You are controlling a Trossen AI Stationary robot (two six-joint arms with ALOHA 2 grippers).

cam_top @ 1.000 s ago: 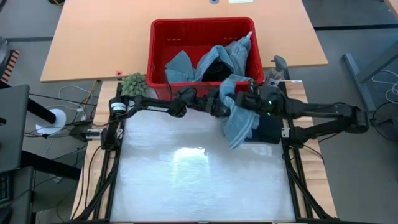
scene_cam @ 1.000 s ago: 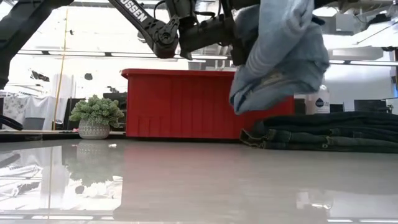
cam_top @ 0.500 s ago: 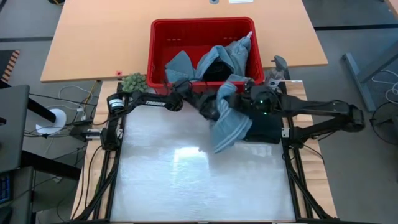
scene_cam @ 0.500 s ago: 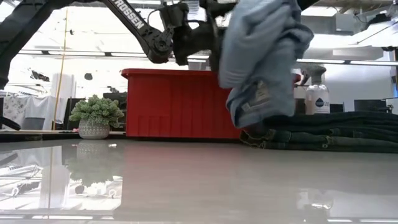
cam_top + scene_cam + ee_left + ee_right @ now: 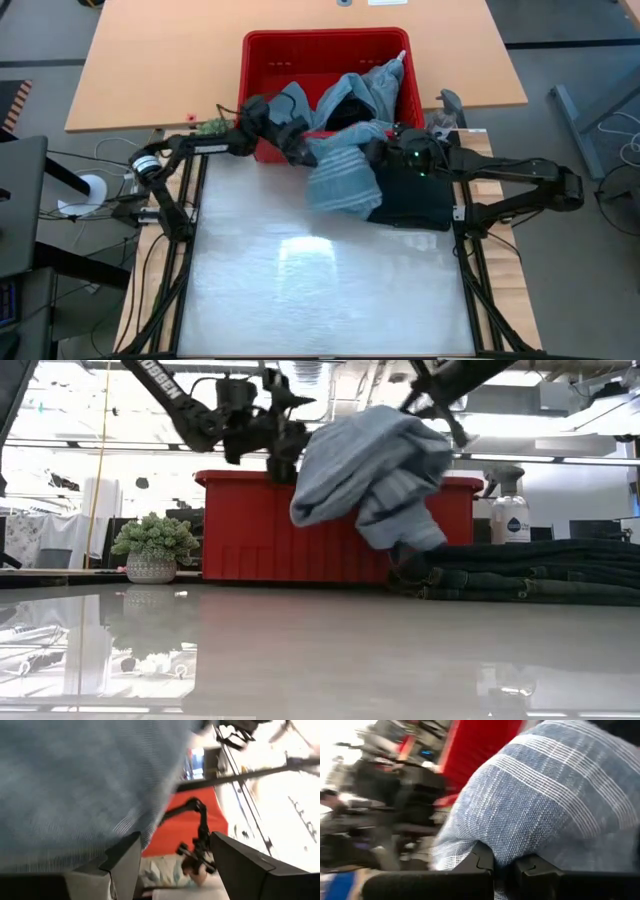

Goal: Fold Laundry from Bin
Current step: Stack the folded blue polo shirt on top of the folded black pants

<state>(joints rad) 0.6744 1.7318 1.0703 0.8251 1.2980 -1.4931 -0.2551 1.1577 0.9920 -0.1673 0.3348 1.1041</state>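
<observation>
A blue-grey striped cloth [image 5: 340, 178] hangs in the air in front of the red bin [image 5: 255, 60], between my two grippers. My right gripper [image 5: 380, 150] is shut on its right side. My left gripper [image 5: 297, 147] stands open at its left side, close to the bin's front wall; the gap between the fingers [image 5: 172, 845] is bare. In the bin lie light blue denim and black pieces [image 5: 345, 98]. A stack of dark folded garments [image 5: 412, 200] rests flat on the table's right side. My left gripper touches the striped cloth with one finger [image 5: 120, 862] only: the cloth's left part [image 5: 75, 795] lies over that finger's outer side. The fingers point about level. My right gripper pinches a bunched fold of the striped cloth [image 5: 500, 837] between its two shut fingers, coming from the table's right and slanting slightly down. The cloth hangs below the fingers, its lower end [image 5: 410, 538] clear of the table.
A small green plant [image 5: 212, 127] stands left of the bin. A spray bottle [image 5: 510, 510] stands at the bin's right. The pale table top [image 5: 320, 280] lies bare in front of the arms.
My left gripper has swung toward the table's left and far edge, up to the bin's front wall, rolling as it went. The striped cloth's left part has gone with it and spread out sideways; its lower end hangs about as low as before. My right gripper has stayed about where it was.
</observation>
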